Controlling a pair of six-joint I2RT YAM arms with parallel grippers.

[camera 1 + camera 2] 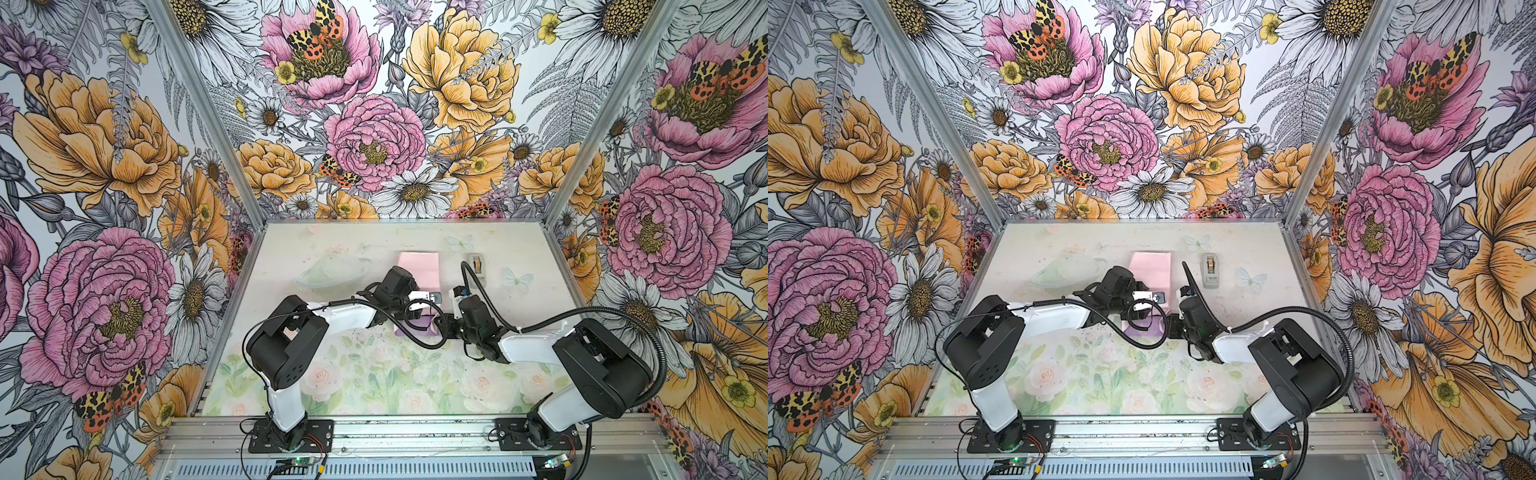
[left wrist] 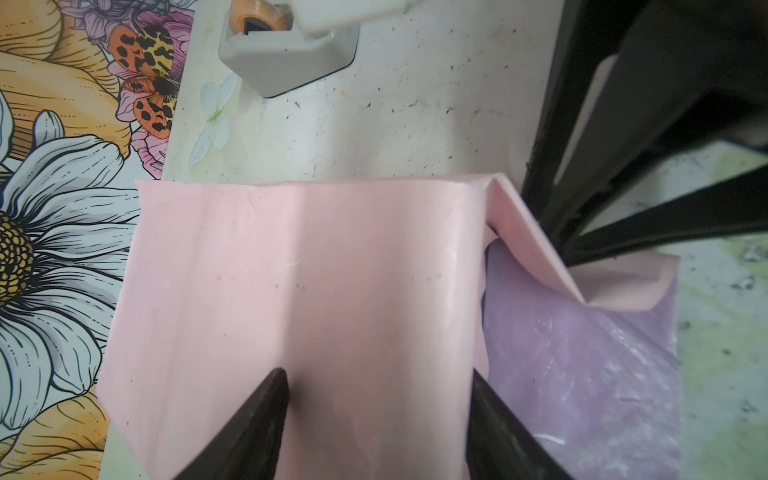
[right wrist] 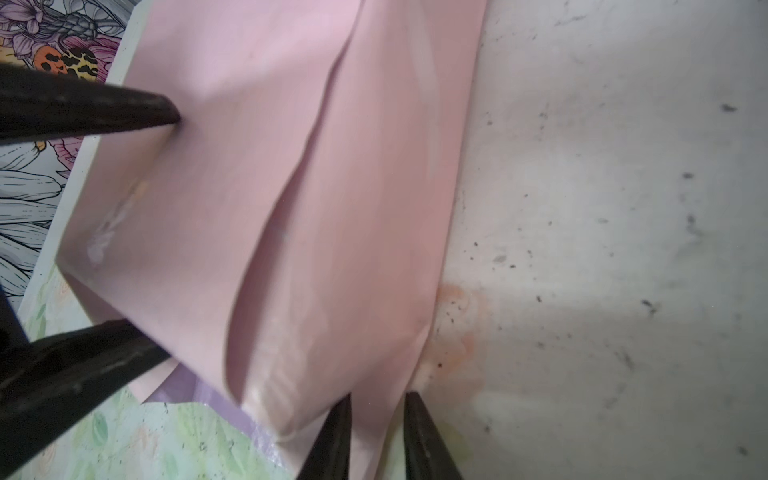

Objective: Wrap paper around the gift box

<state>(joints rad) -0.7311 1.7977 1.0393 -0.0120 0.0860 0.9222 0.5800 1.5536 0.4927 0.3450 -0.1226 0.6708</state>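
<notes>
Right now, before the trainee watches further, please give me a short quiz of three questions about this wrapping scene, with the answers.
1. True or false: the tape dispenser stands on the paper.
2. Which face of the paper is mostly turned up? A lilac; B pale pink; C green.
3. Does any view show the gift box?
Key: 1 false, it stands on the table beside the paper, apart from it. 2 B. 3 No, none shows it.
</notes>
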